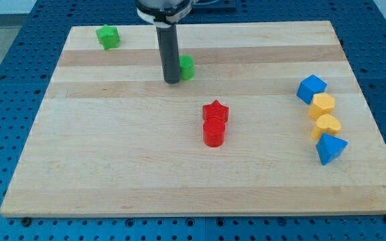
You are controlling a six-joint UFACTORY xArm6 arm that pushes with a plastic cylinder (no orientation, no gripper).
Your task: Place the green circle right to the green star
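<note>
The green star (108, 37) lies near the board's top left corner. The green circle (187, 67) lies in the upper middle of the board, well to the right of the star and a little lower. My tip (171, 81) rests on the board right against the green circle's left side, and the rod hides part of that block.
A red star (215, 111) sits against a red circle (214, 132) in the board's middle. At the right, top to bottom, stand a blue cube (311, 88), a yellow block (322, 105), a second yellow block (326, 125) and a blue triangle (330, 148).
</note>
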